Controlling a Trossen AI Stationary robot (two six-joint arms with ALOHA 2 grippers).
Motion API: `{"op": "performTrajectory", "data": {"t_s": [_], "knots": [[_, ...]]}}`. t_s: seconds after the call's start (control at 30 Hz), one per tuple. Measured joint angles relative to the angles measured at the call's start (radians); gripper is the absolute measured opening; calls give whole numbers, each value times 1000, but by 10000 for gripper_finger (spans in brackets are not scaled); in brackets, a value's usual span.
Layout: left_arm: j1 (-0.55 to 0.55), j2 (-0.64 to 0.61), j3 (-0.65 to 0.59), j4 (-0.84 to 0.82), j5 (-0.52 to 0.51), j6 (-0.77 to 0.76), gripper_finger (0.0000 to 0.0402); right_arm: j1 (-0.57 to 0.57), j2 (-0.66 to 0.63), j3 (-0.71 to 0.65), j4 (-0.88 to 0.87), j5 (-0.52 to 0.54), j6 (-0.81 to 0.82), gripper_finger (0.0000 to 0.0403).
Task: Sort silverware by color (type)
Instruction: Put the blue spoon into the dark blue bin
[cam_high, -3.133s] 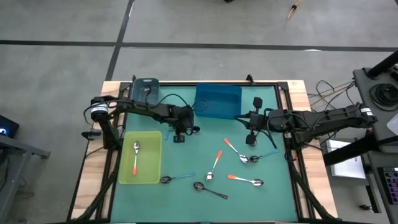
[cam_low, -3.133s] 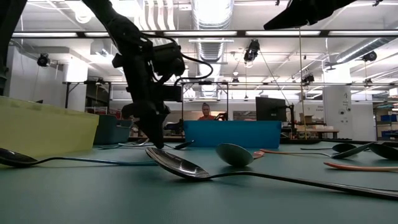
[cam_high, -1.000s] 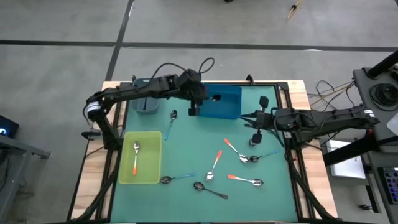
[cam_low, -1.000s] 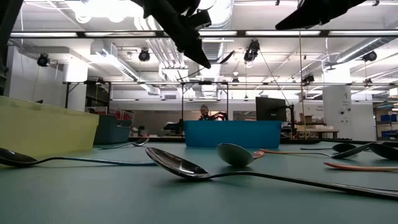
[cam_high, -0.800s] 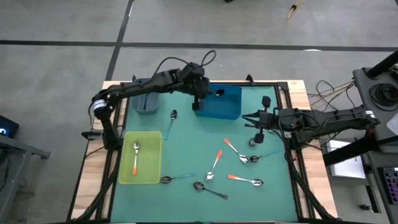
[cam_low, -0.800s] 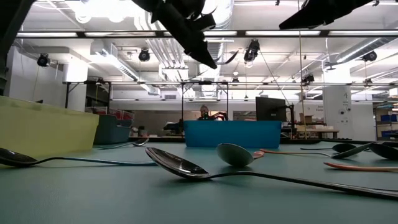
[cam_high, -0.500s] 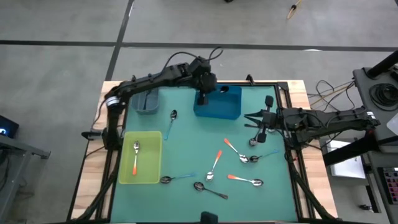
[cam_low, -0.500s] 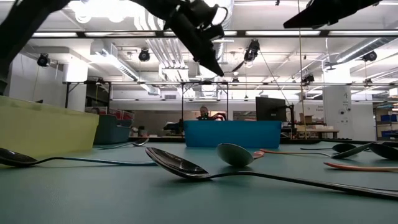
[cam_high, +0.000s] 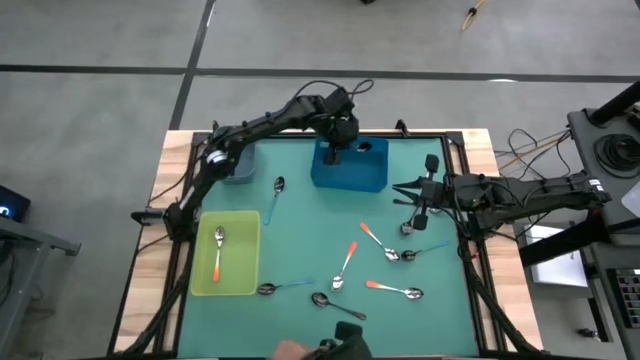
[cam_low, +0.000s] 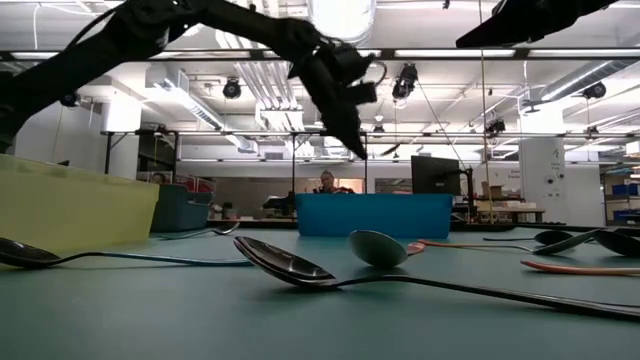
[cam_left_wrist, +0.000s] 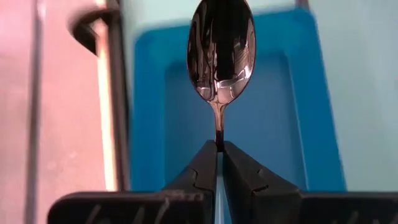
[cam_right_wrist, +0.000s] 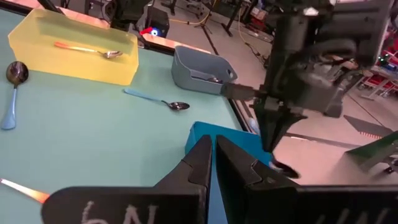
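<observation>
My left gripper (cam_high: 335, 152) hangs over the blue bin (cam_high: 365, 176) at the far middle of the table, shut on a spoon whose shiny bowl (cam_left_wrist: 221, 50) juts past the fingertips, clear of the bin. The right wrist view shows that gripper (cam_right_wrist: 273, 144) slanting down above the bin's rim (cam_right_wrist: 205, 132). My right gripper (cam_high: 402, 190) waits shut above the mat's right side. Several more spoons lie on the green mat, among them orange-handled ones (cam_high: 372, 238) (cam_high: 345, 264) (cam_high: 395, 290), a light-blue one (cam_high: 275, 195) and a dark one (cam_high: 335, 305). My left gripper pinches the spoon's thin neck (cam_left_wrist: 218, 138) just behind the bowl between its two fingertips (cam_left_wrist: 205, 163). The fingers slant down and lie along the spoon. The handle is partly hidden behind them. The spoon is lifted clear, bowl foremost, over the blue bin's inside (cam_left_wrist: 261, 124).
A yellow bin (cam_high: 242, 280) at the left holds an orange-handled spoon (cam_high: 217, 255). A grey bin (cam_high: 235, 168) stands at the far left corner. The table's black frame (cam_high: 455, 150) runs round the mat. A person's hand (cam_high: 295, 350) shows at the near edge.
My left gripper has carried the spoon toward the table's far edge and right, from beside the blue bin's left end to above the bin, rising and tipping further down. It has stayed shut on the spoon. A hand has appeared at the near edge.
</observation>
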Motion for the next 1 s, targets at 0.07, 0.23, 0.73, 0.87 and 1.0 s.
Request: {"op": "performTrajectory", "data": {"t_s": [0.07,0.23,0.73,0.87,1.0], "knots": [[8,0,-29,5,-2,8,0,0,-1,-1,0,0,0,13],[28,-3,-60,19,-1,-1,0,0,0,-2,0,0,-7,13],[24,20,-83,138,86,-98,0,0,0,-2,1,3,-9,13],[21,46,-84,159,86,-107,0,0,0,-2,1,3,-10,13],[20,65,-84,161,86,-107,0,0,0,-2,1,3,-11,13]]}}
